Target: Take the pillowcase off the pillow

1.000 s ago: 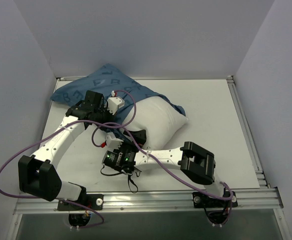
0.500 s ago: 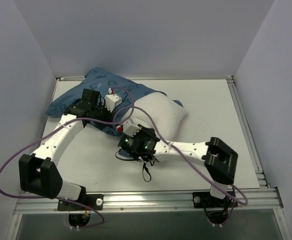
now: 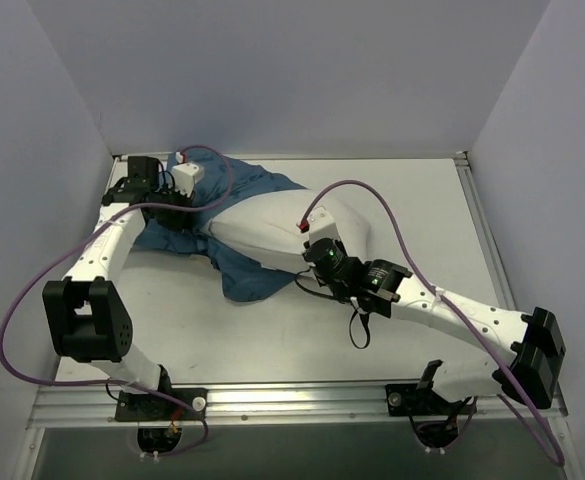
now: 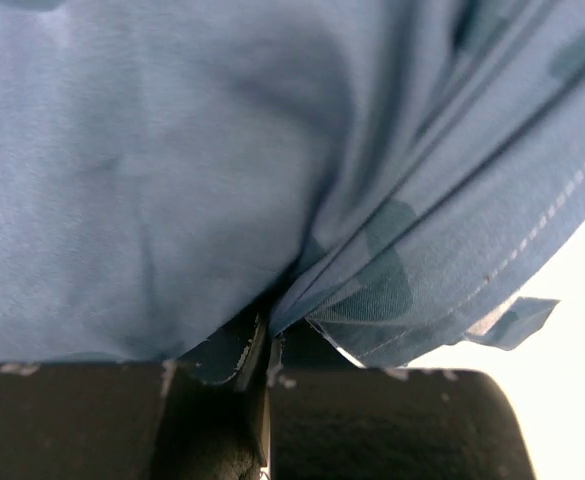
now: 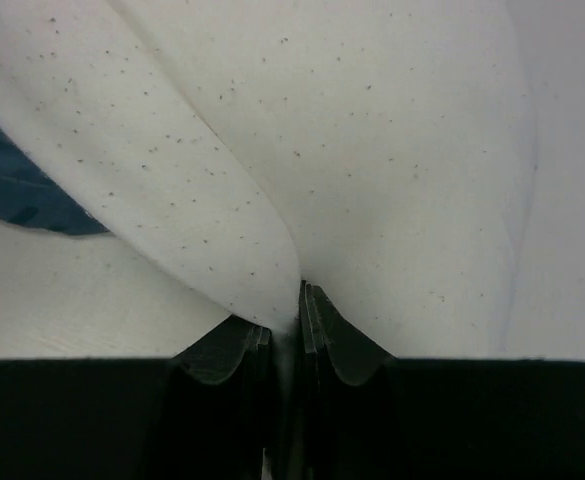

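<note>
The white pillow (image 3: 272, 222) lies across the middle of the table, its left end still inside the dark blue pillowcase (image 3: 247, 272). The pillowcase bunches toward the back left corner. There my left gripper (image 3: 177, 215) is shut on a fold of it. The left wrist view shows blue pillowcase (image 4: 172, 180) pinched in the left gripper (image 4: 267, 335). My right gripper (image 3: 315, 245) is at the pillow's near right side, shut on a pinch of it. In the right wrist view the right gripper (image 5: 287, 310) clamps the white pillow (image 5: 372, 150), with a corner of pillowcase (image 5: 12, 180) at left.
Grey walls close the table on the left, back and right. An aluminium rail (image 3: 292, 395) runs along the near edge. Purple cables (image 3: 372, 195) loop over both arms. Bare white tabletop (image 3: 432, 220) lies to the right of the pillow.
The right gripper closed on the pillow and swung right. The left gripper pulled the pillowcase toward the back left corner, and more white pillow shows.
</note>
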`<control>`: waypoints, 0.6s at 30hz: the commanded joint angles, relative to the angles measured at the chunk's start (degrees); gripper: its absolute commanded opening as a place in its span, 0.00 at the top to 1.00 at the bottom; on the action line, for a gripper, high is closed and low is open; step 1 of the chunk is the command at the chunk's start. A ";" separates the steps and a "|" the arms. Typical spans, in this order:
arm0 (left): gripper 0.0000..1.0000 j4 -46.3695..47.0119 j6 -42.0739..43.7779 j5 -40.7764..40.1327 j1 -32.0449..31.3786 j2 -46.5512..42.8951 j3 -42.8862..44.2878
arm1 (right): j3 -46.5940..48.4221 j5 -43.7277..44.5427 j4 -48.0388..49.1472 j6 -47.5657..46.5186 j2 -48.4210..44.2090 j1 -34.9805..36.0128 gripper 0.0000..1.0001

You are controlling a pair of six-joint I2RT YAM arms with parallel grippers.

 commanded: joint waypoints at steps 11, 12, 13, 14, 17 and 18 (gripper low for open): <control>0.97 5.63 9.97 -5.97 18.37 0.98 -2.24 | -3.98 -10.02 -9.32 -1.02 -1.70 -0.18 1.00; 0.81 4.92 10.23 -3.21 17.15 -1.06 -3.81 | -3.63 -12.48 -7.84 -1.37 0.57 0.00 1.00; 0.66 3.70 11.28 -0.49 16.79 -2.91 -4.00 | -3.19 -19.29 -6.60 -1.46 1.38 -0.35 1.00; 0.53 -0.58 12.59 5.89 16.52 -5.63 -3.83 | -3.02 -22.66 -4.24 -1.20 2.17 -0.61 1.00; 0.12 -12.02 20.58 16.72 16.43 -9.68 -1.99 | -4.33 -33.57 -0.46 0.73 2.01 -0.44 1.00; 0.03 -15.09 25.74 18.68 16.43 -10.48 -0.77 | -5.20 -35.34 0.52 1.43 1.48 -0.09 1.00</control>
